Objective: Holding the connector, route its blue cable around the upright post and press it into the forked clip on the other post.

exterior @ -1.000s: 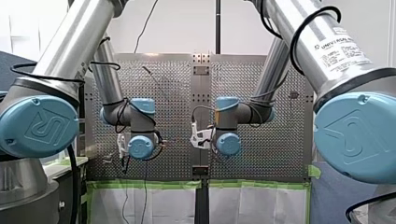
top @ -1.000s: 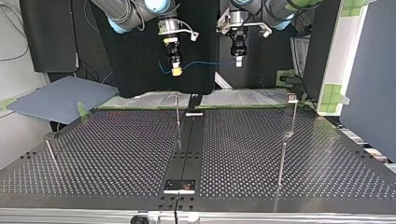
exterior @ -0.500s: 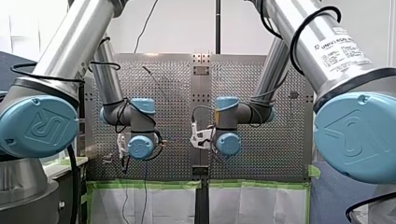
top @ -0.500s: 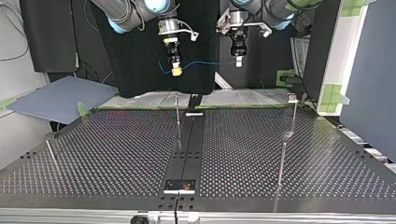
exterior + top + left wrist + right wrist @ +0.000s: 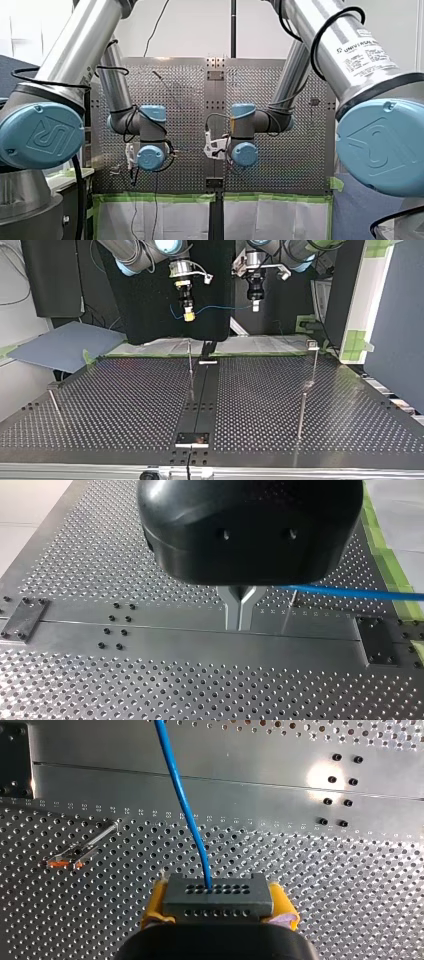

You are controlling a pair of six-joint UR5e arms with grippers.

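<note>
Right, from the front view my left arm [image 5: 75, 55] and my right arm [image 5: 345, 50] both reach out over the silver perforated metal table [image 5: 180, 95], and their blue-capped wrists hide whatever hangs beneath them. Across the table, the top view shows my right gripper [image 5: 189, 317] at the view's left, yellow at its tip, and my left gripper [image 5: 255, 307] to its right, both pointing down and held well above the plate. Between them a thin blue cable [image 5: 220, 308] spans the air in a shallow sag. Below, a slim upright metal post [image 5: 190, 360] stands near the table's edge on the arms' side, beside the dark centre rail [image 5: 200, 400], and a second post topped by a small block [image 5: 313, 352] stands towards the view's right; I cannot make out a fork on it. The cable hangs clear of both. Through the left wrist view, the two bare metal fingers [image 5: 232, 615] are pressed together under the black body, and the blue cable leaves them sideways, so I read them as clenched on it. Through the right wrist view, the yellow pads [image 5: 156, 902] clamp a grey rectangular connector [image 5: 218, 897] pierced with rows of small holes; the cable rises out of its top face and runs ahead over the rail, past a thin metal rod with orange marks [image 5: 82, 851] seen against the plate.
</note>
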